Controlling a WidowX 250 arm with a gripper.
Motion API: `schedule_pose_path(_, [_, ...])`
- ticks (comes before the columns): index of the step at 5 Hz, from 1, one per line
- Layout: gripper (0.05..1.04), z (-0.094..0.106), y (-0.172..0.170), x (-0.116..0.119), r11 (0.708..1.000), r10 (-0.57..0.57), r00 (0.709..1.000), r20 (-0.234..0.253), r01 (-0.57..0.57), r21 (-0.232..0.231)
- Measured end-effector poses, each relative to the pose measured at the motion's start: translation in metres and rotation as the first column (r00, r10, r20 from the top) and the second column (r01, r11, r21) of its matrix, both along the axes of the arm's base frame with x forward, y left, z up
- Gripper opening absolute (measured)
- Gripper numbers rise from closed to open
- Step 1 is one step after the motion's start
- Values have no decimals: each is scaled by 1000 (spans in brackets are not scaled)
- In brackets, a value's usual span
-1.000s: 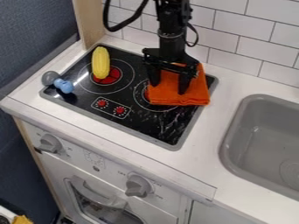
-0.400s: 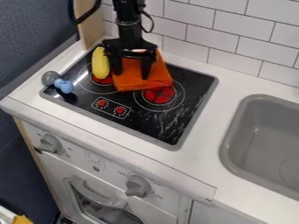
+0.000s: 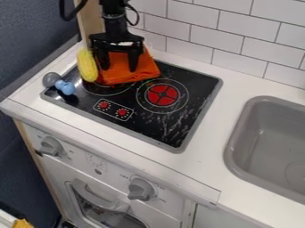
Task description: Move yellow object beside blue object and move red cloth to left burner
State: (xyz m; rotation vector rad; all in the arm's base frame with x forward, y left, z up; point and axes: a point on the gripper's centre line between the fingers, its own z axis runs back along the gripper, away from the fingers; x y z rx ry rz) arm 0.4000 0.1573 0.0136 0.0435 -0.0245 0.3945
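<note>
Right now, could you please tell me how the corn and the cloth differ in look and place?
The corn is yellow, the cloth orange. The corn is narrow and rounded; the cloth is broad and flat-sided. The gripper is at the cloth but beside the corn. Both lie close together.

A robot arm (image 3: pixel 113 27), matte black from its jointed, blocky upper housing to its slimmer wrist, carries a thick black cable (image 3: pixel 67 18) looped at one side and a thinner dark cable (image 3: pixel 138 18) curving at the other. The black gripper (image 3: pixel 119 67) has a broad, angular crosspiece and two dark, narrow fingers (image 3: pixel 104 59).
</note>
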Motion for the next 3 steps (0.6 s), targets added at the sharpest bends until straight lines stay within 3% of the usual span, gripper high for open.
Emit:
schedule_pose_path(1, [1001,1,19,-4,999,53,999,1,-53,3])
schedule_pose_path(3, [1001,2,26,-9,998,67,998,3,-67,6])
